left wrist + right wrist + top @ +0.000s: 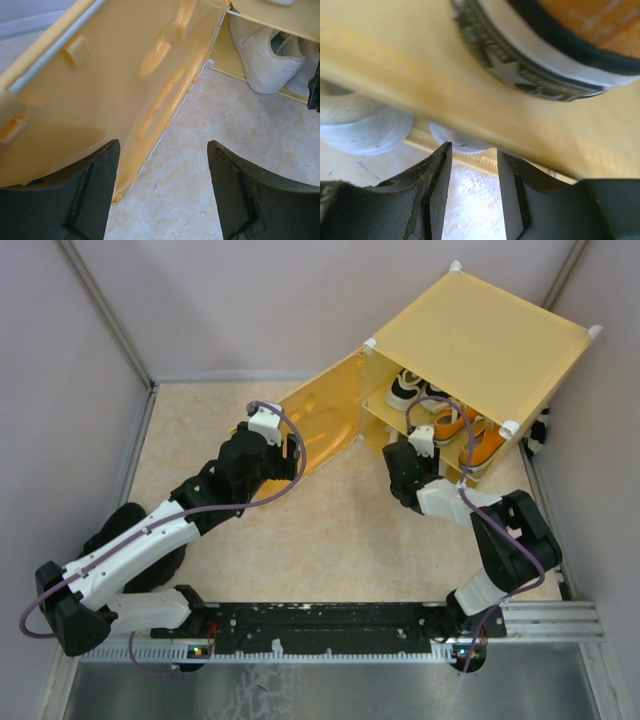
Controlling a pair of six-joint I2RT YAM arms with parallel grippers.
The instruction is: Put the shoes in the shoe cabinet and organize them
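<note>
The yellow shoe cabinet (480,335) stands at the back right with its door (320,425) swung open to the left. On its inner shelf are a black-and-white shoe pair (410,390) and an orange pair (470,435). An off-white pair (265,55) sits in the lower compartment. My left gripper (290,448) is open and empty beside the door's inner face (100,85), high over the floor (162,145). My right gripper (402,450) is open and empty at the cabinet front, just under the shelf edge (470,100). An orange shoe's sole (530,75) is above it and off-white toes (370,135) are behind it.
Grey walls close in the beige floor (330,530) on the left, back and right. A small black-and-white object (538,430) lies between the cabinet's right side and the wall. A metal rail (330,625) with the arm bases runs along the near edge.
</note>
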